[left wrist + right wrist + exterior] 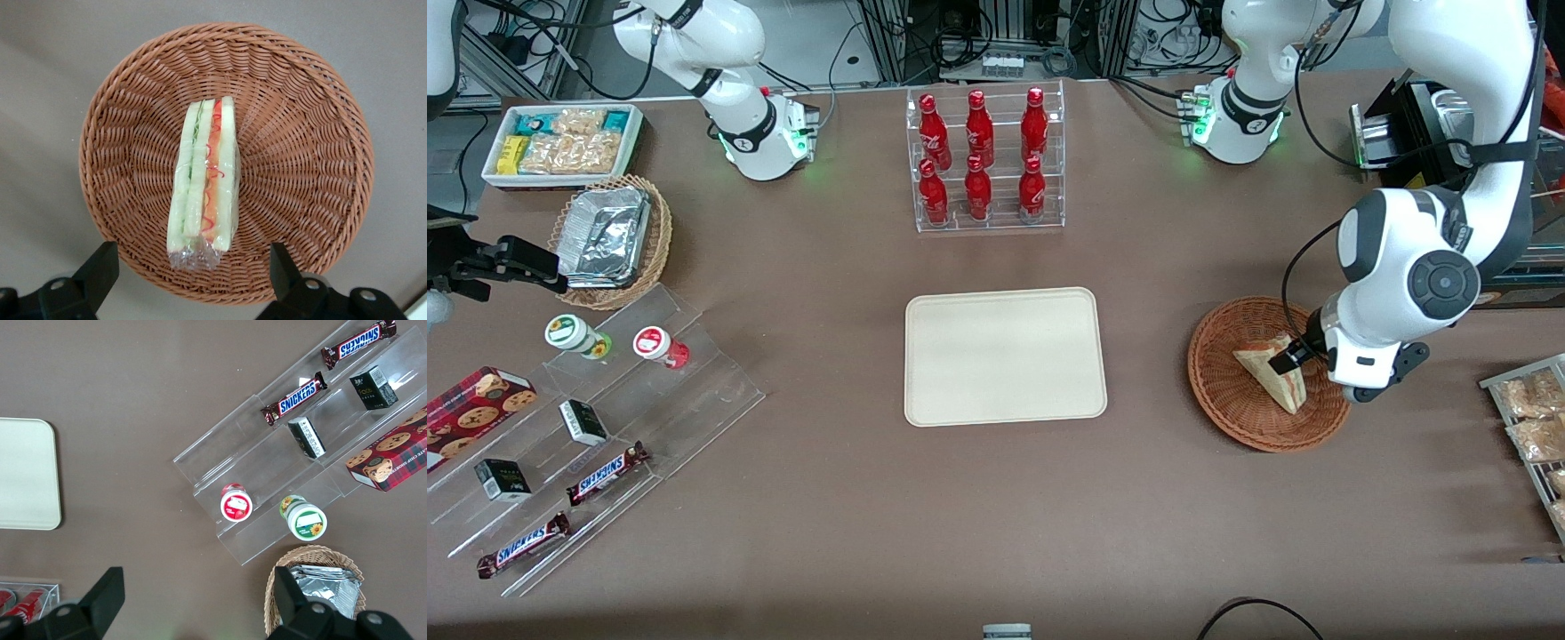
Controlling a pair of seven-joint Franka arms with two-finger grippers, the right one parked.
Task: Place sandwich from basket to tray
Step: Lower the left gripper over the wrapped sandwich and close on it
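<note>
A: Start at the parked arm's end of the surface (827, 533). What's there?

B: A white box of packaged snacks (562, 142), then a tan wicker basket with a foil container (611, 238) nearer the front camera. Nearer still, clear acrylic steps (596, 418) carrying two small jars (578, 336), little dark boxes (583, 421) and two Snickers bars (607, 473), with a red cookie box (476, 402) beside them.

A: And the middle?

B: A clear rack of six red bottles (983, 160). Nearer the camera than that rack lies the cream tray (1005, 356), flat, nothing on it.

A: Where's the sandwich?

B: Toward the working arm's end, inside the reddish-brown wicker basket (1227, 391). The sandwich (1267, 369) is a wrapped wedge resting in the bowl, and the wrist view shows the green and red-orange layers along its cut edge (203, 183).

A: The hand?

B: The left arm's hand (1294, 356) hangs over the basket and the sandwich. Its fingers (100, 267) are spread wide, well above the wedge, neither touching it. It grips nothing.

A: Anything past it?

B: A wire rack of bagged snacks (1529, 427) at the edge.
</note>
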